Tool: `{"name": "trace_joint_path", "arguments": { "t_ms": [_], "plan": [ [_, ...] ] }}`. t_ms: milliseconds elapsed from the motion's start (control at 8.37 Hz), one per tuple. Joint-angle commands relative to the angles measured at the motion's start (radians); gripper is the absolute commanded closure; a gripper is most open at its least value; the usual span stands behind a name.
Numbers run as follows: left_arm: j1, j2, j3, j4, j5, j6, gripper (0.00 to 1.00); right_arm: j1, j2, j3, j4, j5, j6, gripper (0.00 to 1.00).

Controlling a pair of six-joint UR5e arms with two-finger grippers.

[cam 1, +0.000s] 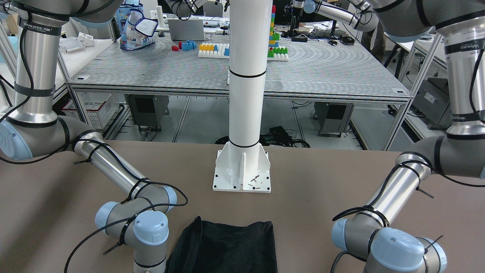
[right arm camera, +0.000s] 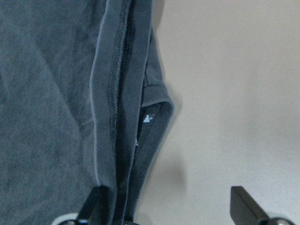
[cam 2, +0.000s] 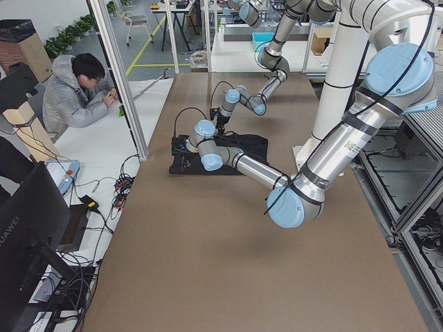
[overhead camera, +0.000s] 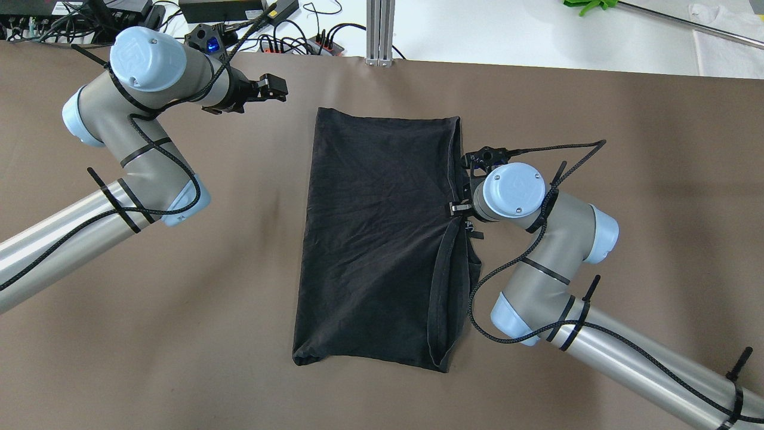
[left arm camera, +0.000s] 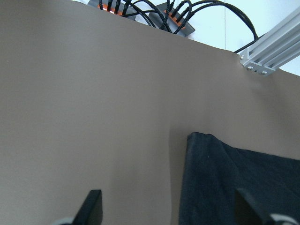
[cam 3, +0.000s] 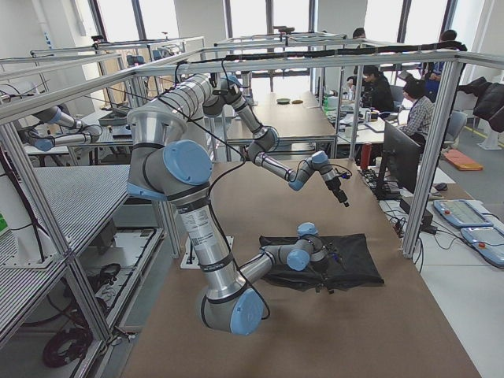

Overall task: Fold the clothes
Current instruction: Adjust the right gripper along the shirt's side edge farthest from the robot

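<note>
Clothes (overhead camera: pixel 376 239), that is one plain black garment of thin soft fabric, lie flat in the middle of the brown matte counter (overhead camera: pixel 179 269). In the overhead view the long side runs from 12 to 6 o'clock.

The right claw (right arm camera: pixel 171 208) hangs low at the garment's 3 o'clock edge, its jaws spread wide and nothing between them. One of its fingers (right arm camera: pixel 98 208) is over the doubled hem band (right arm camera: pixel 112 93), the other over bare counter. The left claw (left arm camera: pixel 168 211) is also wide and empty. It is off the garment's corner at about 11 o'clock and apart from the cloth.

The step in hand seems to be a grasp of that 3 o'clock edge for a fold. To do it well, I think the right claw should shift until the hem lies between the fingers. Then it should go down close to the counter and close on the stitched band, which looks thicker and firmer than the rest. Two layers lie there and gape toward 5 o'clock, so both should be taken together. The fabric is matte, finely wrinkled and limp. It will probably sag and drag, so a slow lift is wise.
</note>
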Motion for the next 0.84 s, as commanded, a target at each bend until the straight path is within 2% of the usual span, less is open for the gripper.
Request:
{"name": "trace_joint_path", "arguments": {
  "t_ms": [0,239,598,717],
  "plan": [
    [0.000,0.001,0.000,0.000,0.000,0.000,0.00,0.029,0.003,0.019,-0.007,0.042,-0.016,0.06],
    [0.000,0.001,0.001,0.000,0.000,0.000,0.00,0.027,0.030,0.005,-0.006,0.032,0.001,0.06],
    [0.002,-0.004,0.001,0.002,0.000,0.000,0.00,0.027,0.104,-0.129,0.018,-0.005,-0.001,0.06],
    [0.006,-0.007,0.003,0.002,0.002,0.000,0.00,0.027,0.102,-0.130,0.022,-0.007,-0.007,0.06]
  ]
}}
